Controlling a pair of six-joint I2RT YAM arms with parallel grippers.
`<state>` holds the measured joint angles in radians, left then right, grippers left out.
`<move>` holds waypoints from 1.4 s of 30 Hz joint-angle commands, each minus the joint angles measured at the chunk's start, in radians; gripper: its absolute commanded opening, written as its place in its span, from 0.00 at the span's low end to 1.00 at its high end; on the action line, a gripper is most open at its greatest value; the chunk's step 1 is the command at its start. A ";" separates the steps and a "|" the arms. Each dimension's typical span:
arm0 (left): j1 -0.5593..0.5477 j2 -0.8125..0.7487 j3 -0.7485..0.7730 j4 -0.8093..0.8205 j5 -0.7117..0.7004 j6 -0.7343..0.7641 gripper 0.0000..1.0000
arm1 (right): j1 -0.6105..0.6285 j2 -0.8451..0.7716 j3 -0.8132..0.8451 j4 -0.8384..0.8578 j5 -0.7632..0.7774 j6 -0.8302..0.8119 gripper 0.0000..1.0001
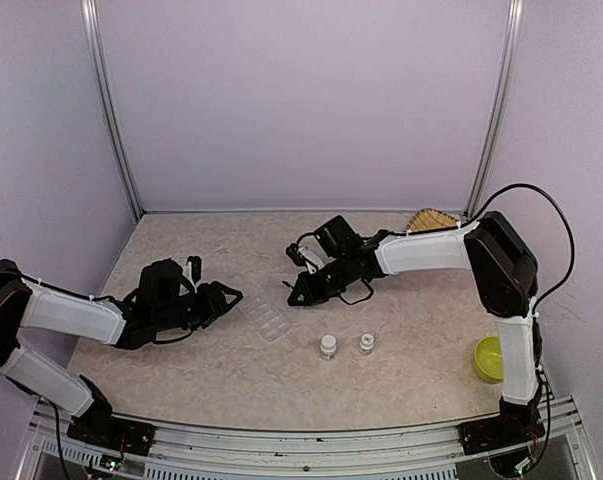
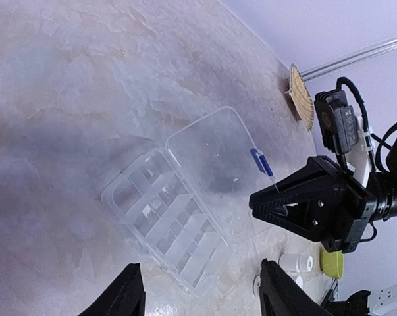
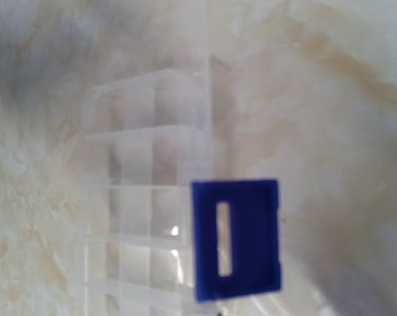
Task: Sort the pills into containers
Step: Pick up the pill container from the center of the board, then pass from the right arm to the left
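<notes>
Between the two grippers: the container (image 1: 264, 320) is lying flat on the table (image 1: 181, 370), its lid (image 2: 211, 148) swung open beside the divided base.
Left gripper (image 1: 225, 303): it is hovering just to the container's left with its jaws standing well apart and holding nothing; in its wrist view its fingers (image 2: 126, 296) are framing the near corner of the base.
Right gripper (image 2: 254, 203): it is reaching in from the container's far right side with its jaws pressed together, the tips sitting at the lid's free edge, right by the blue latch (image 2: 260, 160).
Contact: whether those tips are pinching the lid's edge or only touching it cannot be told.
Pills: they are not showing clearly in any view; the compartments are reading only as pale glints and dividers.
Right wrist view: it is coming through blurred, showing the blue latch large over a few compartments, with its own fingers out of sight.
Cut off: part of the base is running out of the right wrist view at the bottom.
Nearby: two small white bottles (image 1: 327, 347) are standing just in front of the container, a lime-green bowl (image 1: 489, 358) is sitting near the right arm's base, and a woven basket (image 1: 431, 219) is resting at the far right corner.
</notes>
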<state>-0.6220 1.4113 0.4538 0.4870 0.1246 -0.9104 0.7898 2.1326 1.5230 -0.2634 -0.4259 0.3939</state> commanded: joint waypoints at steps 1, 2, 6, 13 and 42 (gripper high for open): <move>-0.005 -0.066 -0.035 0.032 0.017 0.035 0.59 | -0.026 -0.078 -0.048 0.109 -0.068 0.050 0.03; -0.006 -0.074 -0.037 0.026 0.018 0.040 0.60 | -0.030 -0.084 -0.054 0.119 -0.074 0.053 0.03; -0.004 -0.090 -0.050 0.013 0.016 0.058 0.62 | -0.034 -0.111 -0.066 0.149 -0.096 0.059 0.03; -0.004 -0.058 -0.061 0.103 0.054 0.058 0.65 | -0.041 -0.161 -0.076 0.178 -0.125 0.089 0.03; -0.004 0.088 -0.010 0.488 0.182 -0.002 0.49 | -0.041 -0.262 -0.169 0.287 -0.230 0.146 0.03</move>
<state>-0.6235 1.4864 0.4141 0.8909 0.2790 -0.9123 0.7559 1.9167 1.3712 -0.0223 -0.6315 0.5255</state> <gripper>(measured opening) 0.524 0.067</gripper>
